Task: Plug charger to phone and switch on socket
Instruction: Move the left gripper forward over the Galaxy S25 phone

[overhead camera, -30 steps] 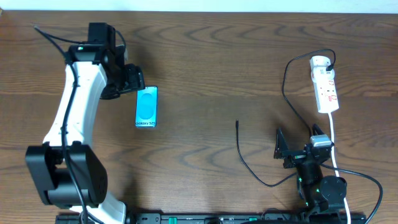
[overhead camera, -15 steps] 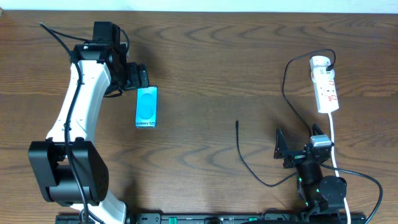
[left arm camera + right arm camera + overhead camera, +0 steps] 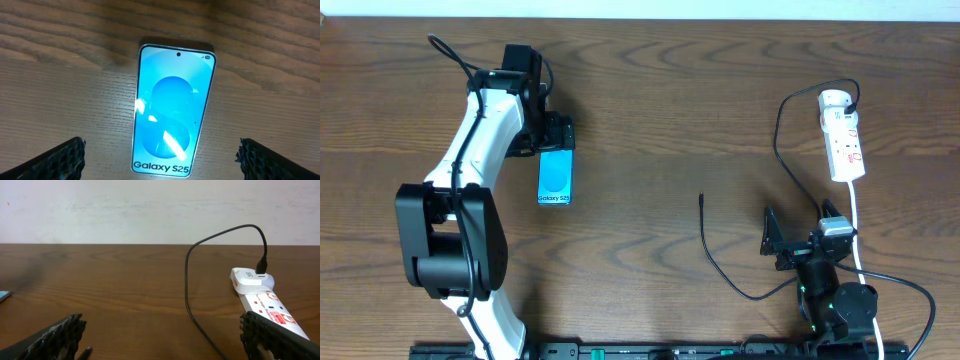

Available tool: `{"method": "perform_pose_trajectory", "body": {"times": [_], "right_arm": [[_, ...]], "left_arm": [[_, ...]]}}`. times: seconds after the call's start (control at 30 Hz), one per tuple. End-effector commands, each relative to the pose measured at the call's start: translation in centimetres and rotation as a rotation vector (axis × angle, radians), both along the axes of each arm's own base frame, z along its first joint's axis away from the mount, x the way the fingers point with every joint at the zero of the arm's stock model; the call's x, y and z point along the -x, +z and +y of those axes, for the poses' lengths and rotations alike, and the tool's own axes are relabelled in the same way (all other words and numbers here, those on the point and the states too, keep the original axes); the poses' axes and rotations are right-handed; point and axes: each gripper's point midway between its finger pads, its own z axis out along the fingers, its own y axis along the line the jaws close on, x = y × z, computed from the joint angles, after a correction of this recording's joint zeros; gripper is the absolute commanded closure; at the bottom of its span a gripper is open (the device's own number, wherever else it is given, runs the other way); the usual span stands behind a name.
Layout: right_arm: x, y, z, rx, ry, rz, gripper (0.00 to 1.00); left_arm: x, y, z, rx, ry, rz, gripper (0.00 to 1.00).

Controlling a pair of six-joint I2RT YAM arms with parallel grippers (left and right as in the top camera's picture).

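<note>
Phone, a small rectangular smartphone [image 3: 172, 110] with a bright cyan-and-white screen reading "Galaxy S25" and a thin dark edge, lies flat and screen-up on the dark brown wood-grain worktop [image 3: 650, 120], left of centre, directly beneath the left tool [image 3: 162, 159]. That tool is spread wide, its two black ridged fingertips [image 3: 64, 159] showing at either lower corner of the wrist view with the phone between them and clear of both; nothing is gripped, and from overhead the tool sits over the phone's far short edge. The white left arm reaches out to it from the near left of the worktop. Well apart on the right side, the right tool [image 3: 772, 238] is also spread and holds nothing, raised well above the worktop. Just to its left runs the charger, a long thin black cable [image 3: 186, 280], whose small slim connector tip [image 3: 701, 199] lies loose on the wood, near the middle of the worktop and far from the phone. The cable curves toward the right arm, and another stretch arcs up to a black plug seated in the rounded far end of the socket, a narrow white oblong power strip [image 3: 844, 140] with small red switches. Its thick white cord [image 3: 855, 215] trails back past the right arm. I cannot tell the switch position.
</note>
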Motion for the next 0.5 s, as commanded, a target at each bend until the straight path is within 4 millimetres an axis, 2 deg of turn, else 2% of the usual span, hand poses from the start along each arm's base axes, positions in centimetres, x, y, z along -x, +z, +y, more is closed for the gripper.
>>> {"method": "perform_pose_trajectory", "body": {"times": [0.0, 0.2, 0.47], "right_arm": [[0.0, 0.0, 0.1, -0.012, 0.000, 0.001, 0.01], [0.0, 0.0, 0.1, -0.012, 0.000, 0.001, 0.01], [0.0, 0.0, 0.1, -0.012, 0.000, 0.001, 0.01]], "left_arm": [[-0.4, -0.8, 0.3, -0.018, -0.005, 0.015, 0.02], [0.1, -3.2, 0.3, -0.022, -0.006, 0.078, 0.02], [0.4, -3.6, 0.3, -0.022, -0.005, 0.095, 0.02]]}}
